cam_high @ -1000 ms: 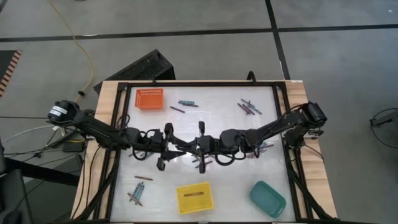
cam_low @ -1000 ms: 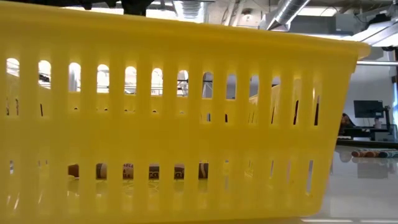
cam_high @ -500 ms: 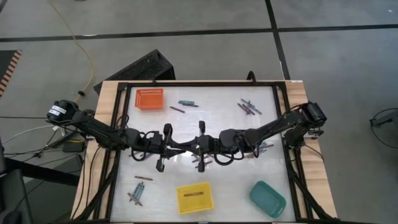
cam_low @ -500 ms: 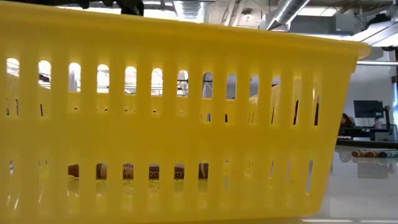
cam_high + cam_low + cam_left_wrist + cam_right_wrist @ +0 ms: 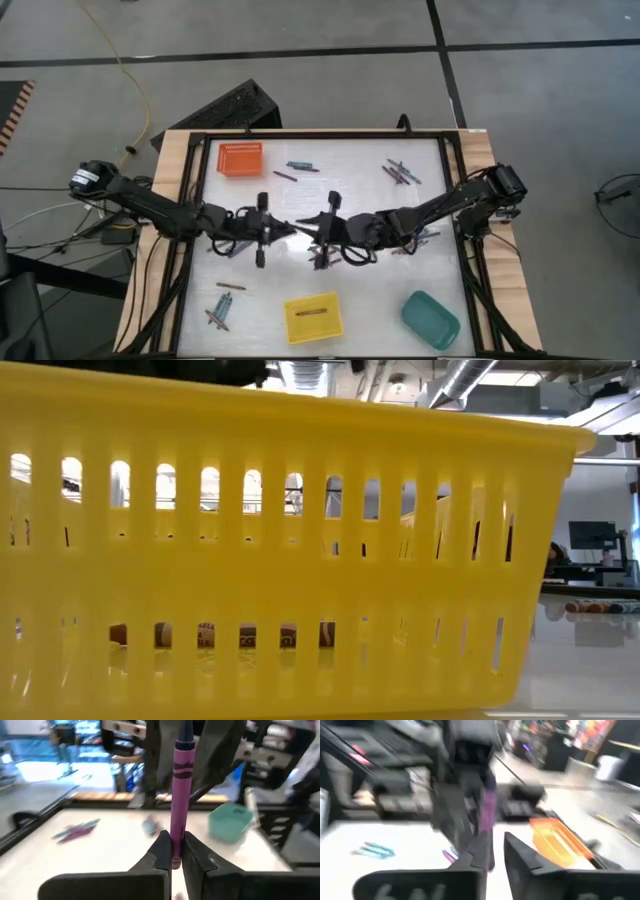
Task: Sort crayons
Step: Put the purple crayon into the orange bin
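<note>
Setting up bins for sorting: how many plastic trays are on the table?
3: an orange slotted plastic tray at the far left, a yellow slotted plastic tray at the near middle, a teal plastic tray at the near right.

Your low camera is almost filled by the yellow tray's (image 5: 280, 560) slotted wall; a few crayons (image 5: 598, 606) lie beyond its right edge.

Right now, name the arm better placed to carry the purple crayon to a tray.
Left. The left gripper is clamped on the purple crayon; the right gripper sits open beside it mid-table.
</note>
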{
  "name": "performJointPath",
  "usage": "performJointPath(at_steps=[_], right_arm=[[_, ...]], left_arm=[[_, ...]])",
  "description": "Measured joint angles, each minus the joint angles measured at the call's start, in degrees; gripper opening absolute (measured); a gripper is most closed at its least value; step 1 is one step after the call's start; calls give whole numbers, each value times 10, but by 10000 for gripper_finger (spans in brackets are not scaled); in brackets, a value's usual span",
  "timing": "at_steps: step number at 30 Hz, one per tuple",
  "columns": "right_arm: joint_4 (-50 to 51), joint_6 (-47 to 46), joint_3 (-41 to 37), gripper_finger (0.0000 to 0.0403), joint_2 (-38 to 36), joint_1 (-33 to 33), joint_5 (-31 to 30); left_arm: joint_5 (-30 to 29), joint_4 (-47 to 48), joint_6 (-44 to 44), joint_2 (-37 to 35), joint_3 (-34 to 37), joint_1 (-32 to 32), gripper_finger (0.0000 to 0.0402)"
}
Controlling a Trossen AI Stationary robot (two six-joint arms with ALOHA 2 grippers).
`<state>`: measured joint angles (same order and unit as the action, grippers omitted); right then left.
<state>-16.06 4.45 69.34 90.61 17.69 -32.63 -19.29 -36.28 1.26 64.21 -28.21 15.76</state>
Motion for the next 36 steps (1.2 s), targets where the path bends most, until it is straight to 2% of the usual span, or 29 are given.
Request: performJointPath(at_steps=[5,7,10,14,18,23,28,36], right_arm=[[102,-59,0,162,0,-3,-22],[144,-85,0,191,0,-4,-22],[193,-117,0,218,0,-4,-21],[218,-135,0,225,0,-4,-17],[212,-135,0,218,0,-5,-2],[216,-137,0,207,0,-4,20],[220,-142,0,198,0,4,29],[241,-153,-1,191,0,11,28]], left_arm=[[-116,228,0,-111,0,-50,2],[-138,317,7,-158,-1,-91,2],[-121,446,7,-211,-1,-185,2],[-13,555,-13,-234,-21,-344,2],[59,614,-40,-202,-47,-480,3],[133,628,-86,-130,-68,-589,9],[141,624,-142,-33,-94,-636,11],[123,667,-211,106,-183,-660,13]])
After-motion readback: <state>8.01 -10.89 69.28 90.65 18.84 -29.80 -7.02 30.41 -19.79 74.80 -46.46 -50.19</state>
